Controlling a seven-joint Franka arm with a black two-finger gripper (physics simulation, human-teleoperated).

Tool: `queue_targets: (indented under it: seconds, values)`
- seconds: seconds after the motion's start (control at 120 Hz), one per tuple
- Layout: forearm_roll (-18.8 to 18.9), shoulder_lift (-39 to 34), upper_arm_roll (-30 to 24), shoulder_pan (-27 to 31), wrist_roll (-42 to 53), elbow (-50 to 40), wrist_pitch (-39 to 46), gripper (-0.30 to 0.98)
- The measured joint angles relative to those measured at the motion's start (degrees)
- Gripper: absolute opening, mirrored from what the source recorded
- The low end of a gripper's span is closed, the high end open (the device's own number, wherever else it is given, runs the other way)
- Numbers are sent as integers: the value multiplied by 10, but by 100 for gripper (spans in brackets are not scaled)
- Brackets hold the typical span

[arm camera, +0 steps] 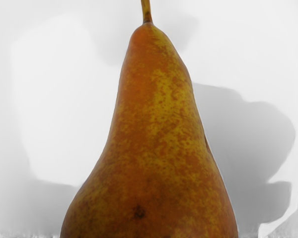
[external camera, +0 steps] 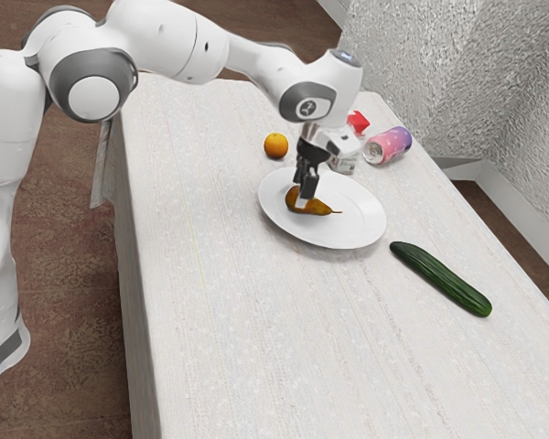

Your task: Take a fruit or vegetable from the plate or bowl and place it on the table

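Note:
The black gripper [external camera: 303, 193] is low over the plate, at the thick end of a brown-yellow pear [external camera: 316, 208], covering part of it. The pear lies on its side on the white plate [external camera: 359, 223], its stem pointing toward the exterior view's right. Seen from the hand, the pear [arm camera: 154, 129] is large and close, its thick body just under the hand and its stem pointing away. White plate surface [arm camera: 54, 109] surrounds it. How far the gripper is closed around the pear is hard to make out.
Beyond the plate are an orange [external camera: 275, 145], a pink-purple can [external camera: 388, 146] and a red-and-white object [external camera: 357, 123] partly behind the hand. A cucumber [external camera: 441, 278] lies on the pale table [external camera: 274, 338], toward the exterior view's right of the plate.

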Motion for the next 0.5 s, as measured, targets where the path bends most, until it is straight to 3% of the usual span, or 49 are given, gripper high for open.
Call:
queue_targets:
  seconds: [0.5]
  values:
    - [-6, 18, -4, 0, -9, 2, 0, 66]
